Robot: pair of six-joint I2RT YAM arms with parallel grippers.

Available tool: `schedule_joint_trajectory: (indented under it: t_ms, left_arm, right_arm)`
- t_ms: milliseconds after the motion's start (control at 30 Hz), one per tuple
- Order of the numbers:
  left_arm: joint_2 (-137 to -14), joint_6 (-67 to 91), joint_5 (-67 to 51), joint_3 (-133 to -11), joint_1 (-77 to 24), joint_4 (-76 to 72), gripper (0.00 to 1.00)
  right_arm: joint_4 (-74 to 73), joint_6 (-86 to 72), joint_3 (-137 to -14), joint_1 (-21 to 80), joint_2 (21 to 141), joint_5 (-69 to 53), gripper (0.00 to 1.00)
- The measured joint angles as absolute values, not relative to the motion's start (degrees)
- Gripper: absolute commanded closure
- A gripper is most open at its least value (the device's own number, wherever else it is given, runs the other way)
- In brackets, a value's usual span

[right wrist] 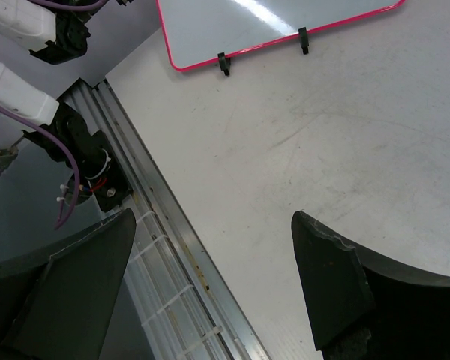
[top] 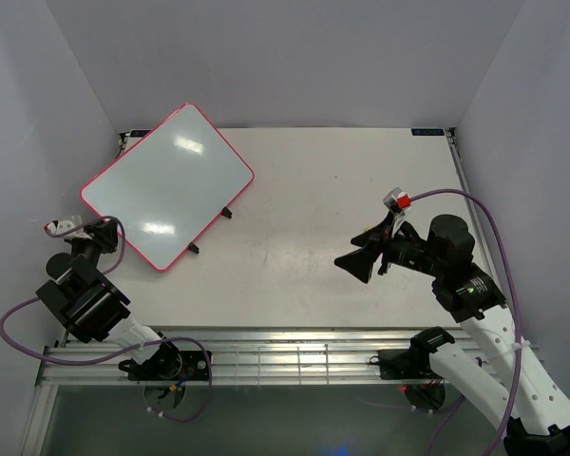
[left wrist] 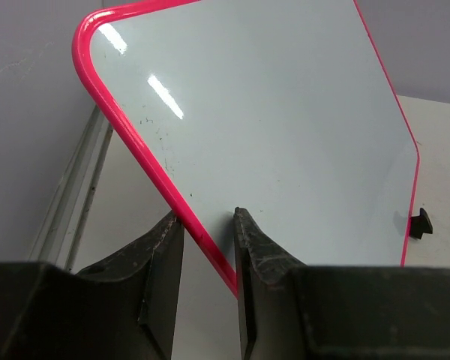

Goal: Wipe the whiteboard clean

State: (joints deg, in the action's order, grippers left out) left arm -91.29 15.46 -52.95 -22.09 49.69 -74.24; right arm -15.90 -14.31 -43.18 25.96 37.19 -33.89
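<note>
the pale lilac walls (top: 285, 57) close in the back and both sides of the off-white flat tabletop (top: 361, 218), which is the widest thing below me. on its far left part sits the glossy white rectangular whiteboard (top: 166, 185) with rounded corners and a thin pink-red frame, turned at an angle to the table edges, its left corner close to the left wall and its face showing bright streaks of reflected light. along the near edge of the table runs a ribbed silver metal rail (top: 294, 356), with both my bases bolted to it. my black left arm (top: 81, 299) reaches up the left side toward the board's near-left edge, and my white and black right arm (top: 475, 313) bends in from the right over the bare middle of the table, well apart from the board. my left gripper (left wrist: 205, 215) is clamped on the pink rim, one finger outside the frame and the other over the white face. my right gripper (right wrist: 214, 217) hangs with its fingers spread wide, nothing between them but table and rail below. thin purple cables (top: 494, 214) loop off both wrists. two small black stand legs (top: 227, 212) poke out from the board's near-right edge onto the table. a few tiny dark specks (left wrist: 146, 120) dot the white face near the rim.
</note>
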Motion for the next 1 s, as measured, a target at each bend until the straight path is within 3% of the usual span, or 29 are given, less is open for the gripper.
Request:
schedule_joint_trajectory:
  t_ms: [133,167,200,233,700,1000]
  left_arm:
    - [-91.3,14.1,-52.3,-22.1,49.8,-74.8,0.62]
    - [-91.3,13.7,-52.2,-22.1,49.8,-74.9,0.52]
    - [-91.3,13.4,-52.0,-22.0,49.7,-75.0,0.12]
    - [-91.3,11.9,-51.4,-21.9,49.7,-75.4,0.02]
    - [-91.3,8.2,-46.5,-19.3,49.8,-75.9,0.02]
    - [-84.4,13.2,-33.5,-14.2,49.8,-75.9,0.02]
  right_arm:
    - [-15.9,-14.2,-43.2,26.0,37.2,-34.2,0.1]
    - [-15.9,-14.1,-43.2,26.0,37.2,-34.3,0.1]
    - [-15.9,-14.1,-43.2,26.0,37.2,-34.3,0.1]
    - [-15.9,-14.1,-43.2,26.0,37.2,-34.4,0.1]
    - [-15.6,-13.9,-43.2,26.0,37.2,-34.7,0.1]
    - [-15.5,-13.2,-43.2,26.1,38.3,-34.5,0.1]
